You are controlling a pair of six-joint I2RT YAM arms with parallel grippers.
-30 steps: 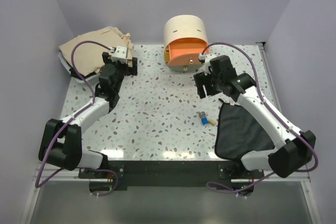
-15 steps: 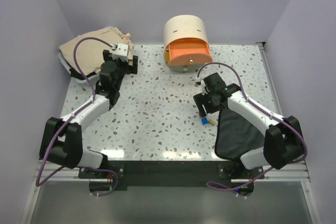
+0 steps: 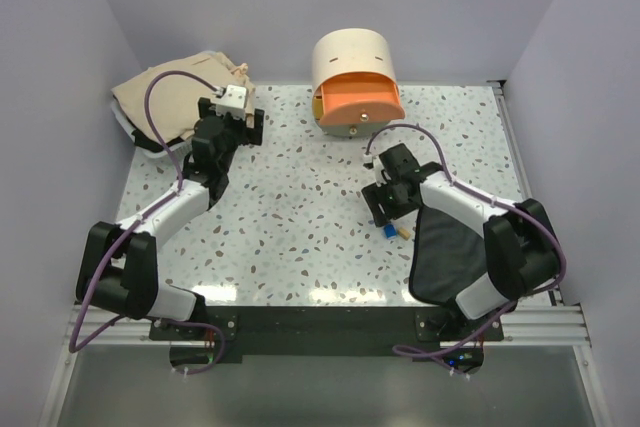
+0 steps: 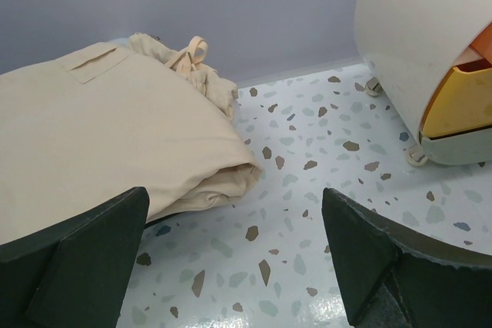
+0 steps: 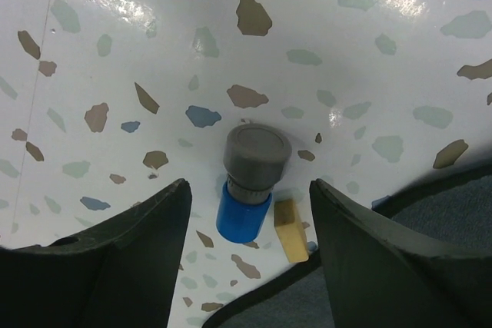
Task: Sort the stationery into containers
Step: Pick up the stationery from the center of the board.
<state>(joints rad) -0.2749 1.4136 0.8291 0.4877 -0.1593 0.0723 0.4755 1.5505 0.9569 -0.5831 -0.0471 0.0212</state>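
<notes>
A small blue pot with a grey cap (image 5: 247,186) lies on the speckled table beside a small yellow piece (image 5: 290,230); both show in the top view, the pot (image 3: 387,231) and the piece (image 3: 404,232). My right gripper (image 5: 247,191) is open, low over them, one finger on each side of the pot; from above it (image 3: 388,209) covers part of them. The black pouch (image 3: 455,252) lies flat just right of them. The cream cylindrical box (image 3: 352,55) stands at the back with its orange drawer (image 3: 362,99) pulled out. My left gripper (image 4: 234,213) is open and empty at the back left (image 3: 232,119).
A beige cloth bag (image 3: 170,97) lies crumpled at the back left corner, right by my left gripper; it fills the left of the left wrist view (image 4: 92,128). The cream box (image 4: 415,44) shows at that view's right. Purple walls enclose the table.
My right gripper has moved from beside the orange drawer toward the near side and down over the blue pot and yellow piece. The left arm has barely moved.
</notes>
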